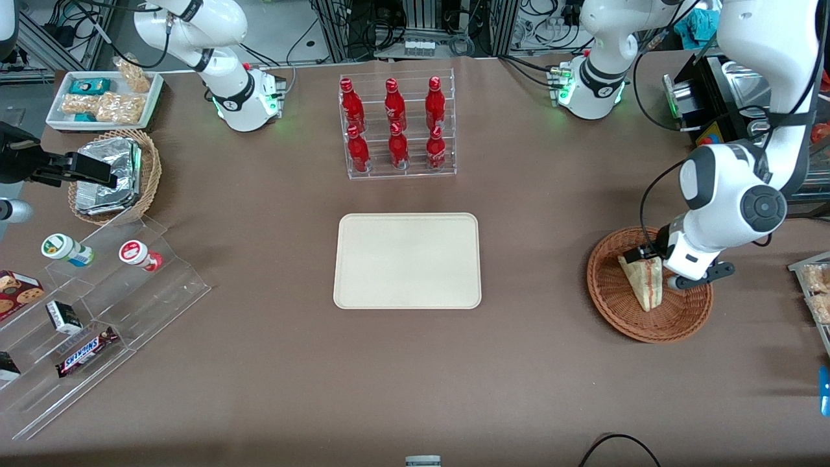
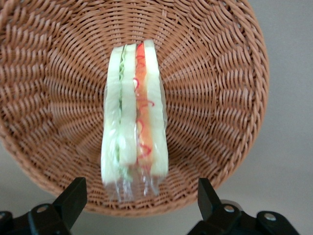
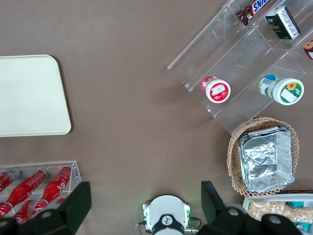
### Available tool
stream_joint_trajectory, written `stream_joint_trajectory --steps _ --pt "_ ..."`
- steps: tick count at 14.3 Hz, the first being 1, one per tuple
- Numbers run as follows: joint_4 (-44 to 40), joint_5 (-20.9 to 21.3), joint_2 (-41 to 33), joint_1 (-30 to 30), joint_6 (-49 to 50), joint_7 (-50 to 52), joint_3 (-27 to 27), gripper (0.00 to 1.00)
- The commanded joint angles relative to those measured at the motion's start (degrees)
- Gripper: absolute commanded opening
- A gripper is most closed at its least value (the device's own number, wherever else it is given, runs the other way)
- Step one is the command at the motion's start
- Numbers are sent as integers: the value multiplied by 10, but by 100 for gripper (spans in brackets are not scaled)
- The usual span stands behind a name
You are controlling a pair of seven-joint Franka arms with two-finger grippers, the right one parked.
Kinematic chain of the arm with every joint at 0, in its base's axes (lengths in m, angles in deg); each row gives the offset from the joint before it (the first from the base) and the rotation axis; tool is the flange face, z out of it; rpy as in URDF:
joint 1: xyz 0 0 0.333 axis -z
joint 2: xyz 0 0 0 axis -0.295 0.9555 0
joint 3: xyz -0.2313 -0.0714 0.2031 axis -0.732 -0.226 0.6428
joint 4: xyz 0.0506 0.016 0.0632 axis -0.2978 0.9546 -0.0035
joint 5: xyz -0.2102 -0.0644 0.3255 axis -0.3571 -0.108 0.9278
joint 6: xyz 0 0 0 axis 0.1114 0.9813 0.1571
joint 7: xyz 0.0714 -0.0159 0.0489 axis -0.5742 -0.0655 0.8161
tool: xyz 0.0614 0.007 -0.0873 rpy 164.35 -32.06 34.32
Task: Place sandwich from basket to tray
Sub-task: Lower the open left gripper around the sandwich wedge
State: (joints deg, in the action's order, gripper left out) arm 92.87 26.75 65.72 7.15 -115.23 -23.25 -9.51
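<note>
Sandwich: the sandwich (image 1: 643, 283) stands on edge in the basket (image 1: 674, 324), wrapped in clear film, its green and red-orange filling layers facing the wrist camera. It has not left the basket, from what I can see.

Gripper: the left arm's gripper (image 2: 142, 196) is still moving in over the basket, at the sandwich's end farther from the front camera. Its two fingers (image 2: 73, 198) are spread wide, and neither is touching the bread.

Basket: it sits toward the working arm's end of the table, with nothing else in it.

Tray: the tray (image 1: 407, 261) lies mid-table, well apart from the basket, and is bare.

Done: only part of the approach; I'd say the claw is lined up across the wedge's thin sides.

Left: coming down around the sandwich, closing on it, lifting it out, carrying it over to the tray and setting it down. So almost all of the job is ahead.
</note>
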Motion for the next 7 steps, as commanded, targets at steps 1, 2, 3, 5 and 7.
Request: stream_joint_trajectory --steps 1,2,3,5,7 --pt "-13 9 23 -19 -17 -18 -2 100" --pt "-13 9 26 -19 -25 -18 -2 100" --pt "-13 9 29 -24 -28 -18 -2 100" --pt "-21 8 52 -33 -39 -17 -2 99" --pt "-24 7 56 -34 -40 -17 -2 74"
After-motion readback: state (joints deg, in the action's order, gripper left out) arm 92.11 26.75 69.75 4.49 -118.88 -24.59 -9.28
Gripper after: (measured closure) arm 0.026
